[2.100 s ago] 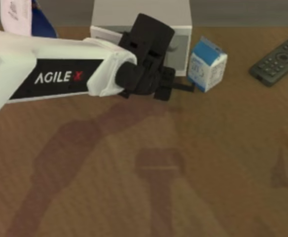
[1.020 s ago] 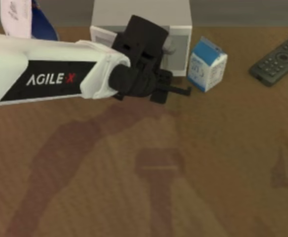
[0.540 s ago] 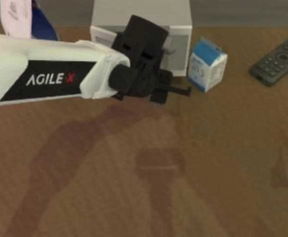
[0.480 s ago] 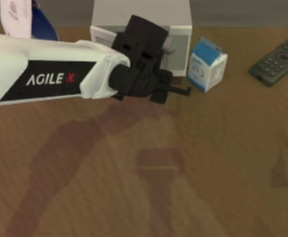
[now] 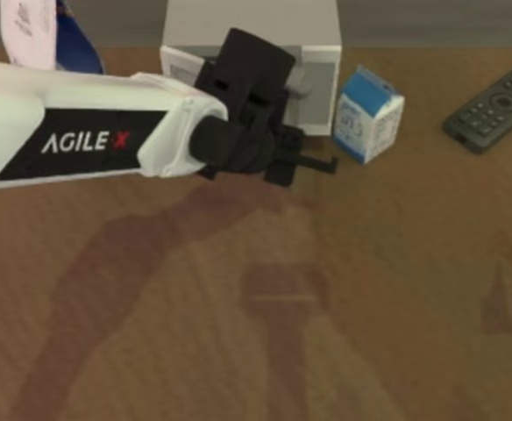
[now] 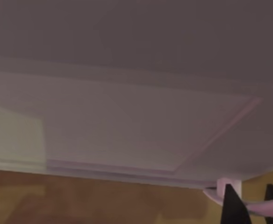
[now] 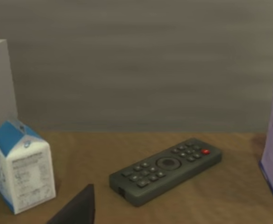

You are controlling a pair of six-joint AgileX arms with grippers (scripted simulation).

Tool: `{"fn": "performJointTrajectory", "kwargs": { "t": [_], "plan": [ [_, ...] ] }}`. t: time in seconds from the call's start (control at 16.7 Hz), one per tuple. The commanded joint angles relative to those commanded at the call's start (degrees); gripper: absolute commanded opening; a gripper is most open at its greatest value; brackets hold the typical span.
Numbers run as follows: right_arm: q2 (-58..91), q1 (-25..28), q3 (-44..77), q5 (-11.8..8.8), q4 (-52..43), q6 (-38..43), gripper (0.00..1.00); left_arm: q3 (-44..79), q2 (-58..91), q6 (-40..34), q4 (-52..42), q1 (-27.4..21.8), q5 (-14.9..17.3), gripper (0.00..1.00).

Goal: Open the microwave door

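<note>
Microwave door (image 5: 313, 79) at the table's far edge, left gripper (image 5: 313, 163) just in front of it.
Its handle (image 6: 230, 193) is seen lying between the two spread fingertips (image 6: 230, 205), not yet clamped. A rigid, hinged, smooth panel is expected, swinging lightly; the protruding handle is judged the only sound hold. The right arm is parked out of view.

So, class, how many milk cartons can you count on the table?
1. The carton stands just right of the microwave, with the remote farther right. The left arm could hide others.
</note>
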Motion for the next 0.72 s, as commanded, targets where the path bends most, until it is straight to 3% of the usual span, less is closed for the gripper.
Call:
{"fn": "performJointTrajectory", "kwargs": {
  "t": [0.72],
  "plan": [
    [0.0,0.0,0.0,0.0,0.0,0.0,1.0,-1.8,-1.2,2.1,0.9,0.9,1.3,0.0]
  ]
}}
